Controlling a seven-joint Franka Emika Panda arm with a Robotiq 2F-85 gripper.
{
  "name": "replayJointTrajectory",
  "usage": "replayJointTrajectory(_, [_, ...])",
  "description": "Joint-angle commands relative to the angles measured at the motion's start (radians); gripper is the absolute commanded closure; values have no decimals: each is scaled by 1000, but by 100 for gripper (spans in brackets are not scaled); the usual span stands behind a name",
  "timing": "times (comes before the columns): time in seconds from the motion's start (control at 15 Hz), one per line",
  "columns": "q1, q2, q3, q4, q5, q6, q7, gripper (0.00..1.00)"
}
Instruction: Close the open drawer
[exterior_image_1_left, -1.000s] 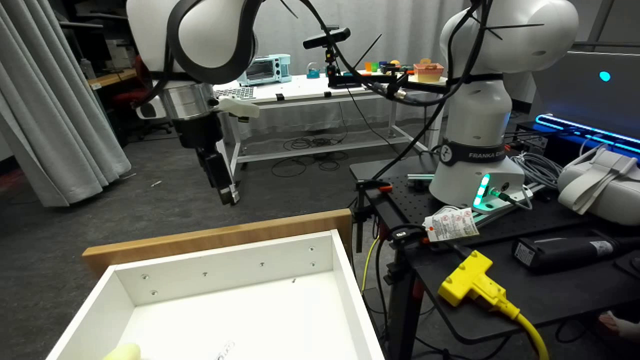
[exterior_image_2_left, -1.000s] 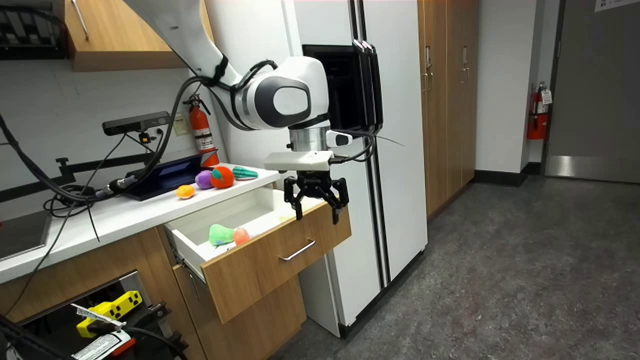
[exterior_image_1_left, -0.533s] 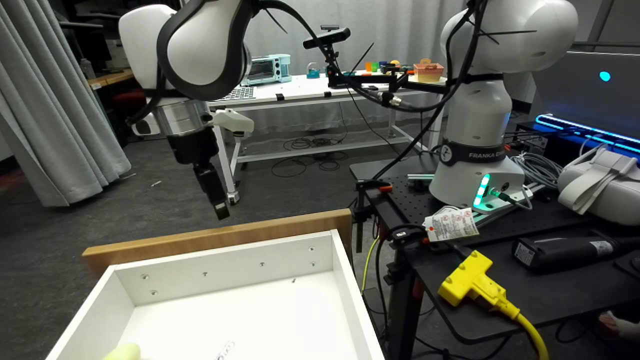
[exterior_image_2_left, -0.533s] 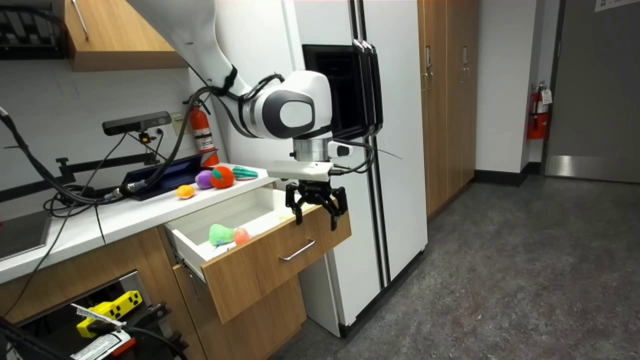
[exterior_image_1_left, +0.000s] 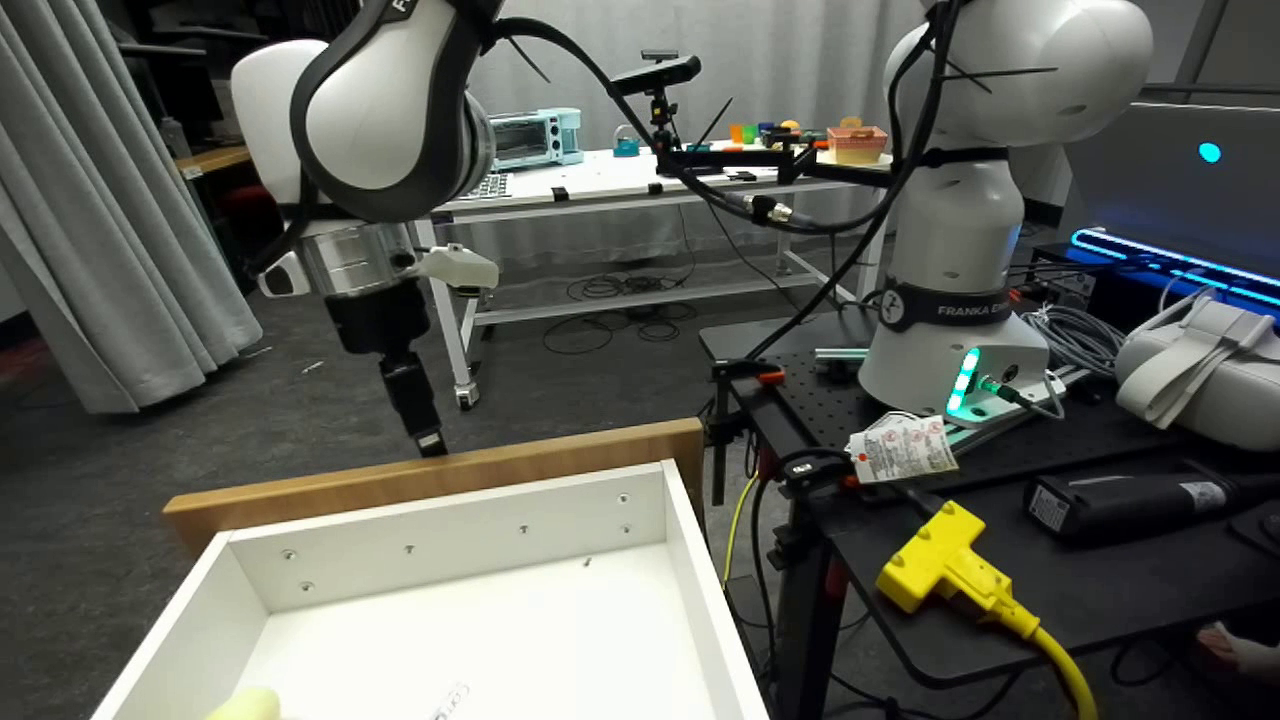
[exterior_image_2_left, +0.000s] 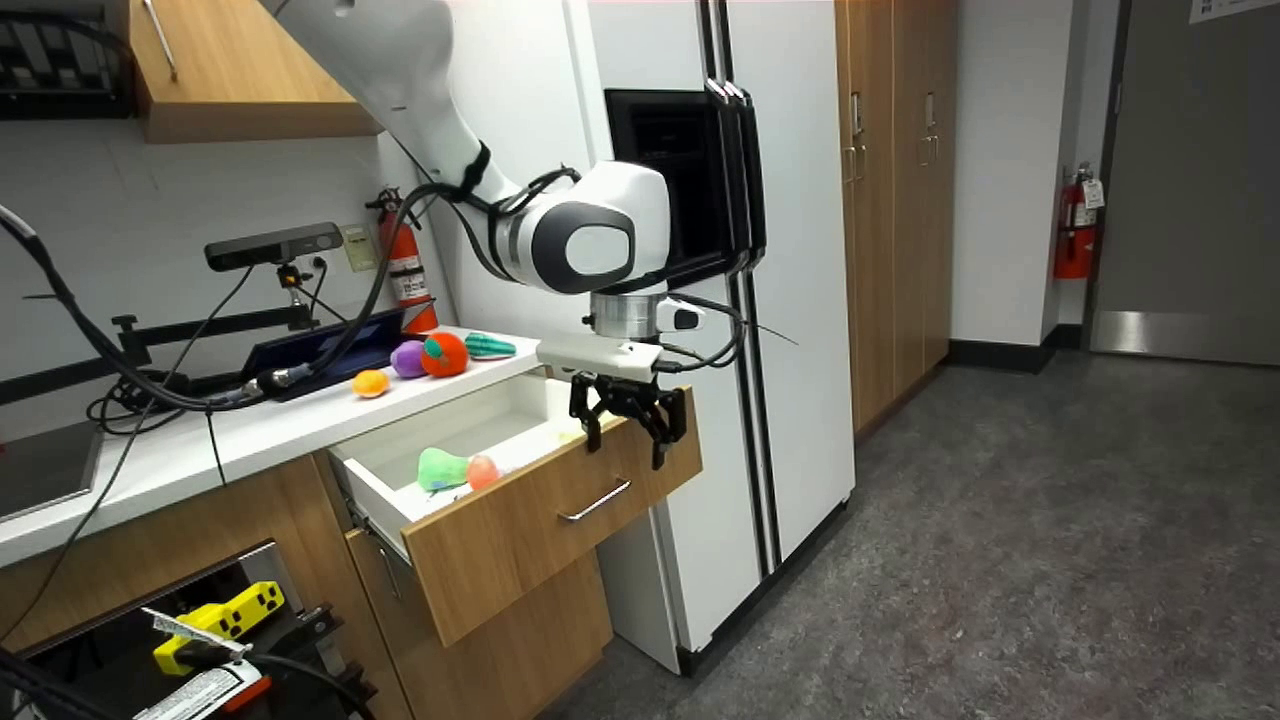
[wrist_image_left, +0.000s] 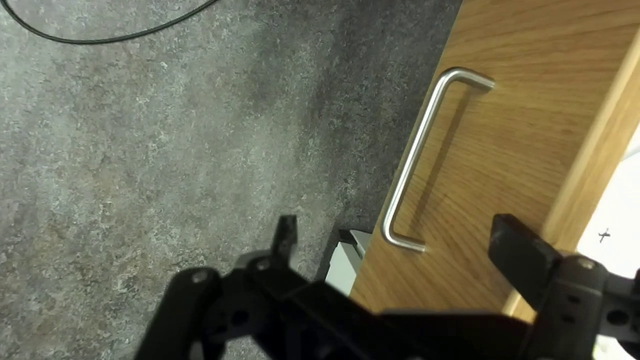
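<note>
The drawer (exterior_image_2_left: 530, 535) is pulled out from the counter, with a wood front and white inside. Its wood rim (exterior_image_1_left: 440, 482) and the wood front in the wrist view (wrist_image_left: 510, 150) also show. A metal handle (exterior_image_2_left: 596, 501) is on the front; it lies between the fingers in the wrist view (wrist_image_left: 415, 155). My gripper (exterior_image_2_left: 627, 452) is open and empty, pointing down at the drawer front. In an exterior view its fingertips (exterior_image_1_left: 431, 444) are just beyond the top of the rim. In the wrist view one finger overlaps the front near its top edge, the other is over the floor. I cannot tell whether it touches.
The drawer holds a green toy (exterior_image_2_left: 441, 469) and a pink one (exterior_image_2_left: 482, 472). The white counter (exterior_image_2_left: 300, 430) bears toy fruit and a camera stand. A white fridge (exterior_image_2_left: 800, 300) stands beside the drawer. A black cart (exterior_image_1_left: 1000, 560) with a yellow power block (exterior_image_1_left: 935, 555) is near it.
My gripper has moved down, closer to the top of the drawer front, and shifted slightly left in an exterior view. It stays open. The drawer shows no clear movement.
</note>
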Motion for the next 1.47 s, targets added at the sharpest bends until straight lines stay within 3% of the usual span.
replayJointTrajectory(0.0, [-48, 26, 50, 35, 78, -25, -47, 27])
replayJointTrajectory(0.47, [-86, 23, 121, 34, 202, -38, -126, 81])
replayJointTrajectory(0.67, [-95, 22, 156, 36, 259, -51, -174, 99])
replayJointTrajectory(1.4, [-62, 54, 245, 80, 425, -124, -302, 100])
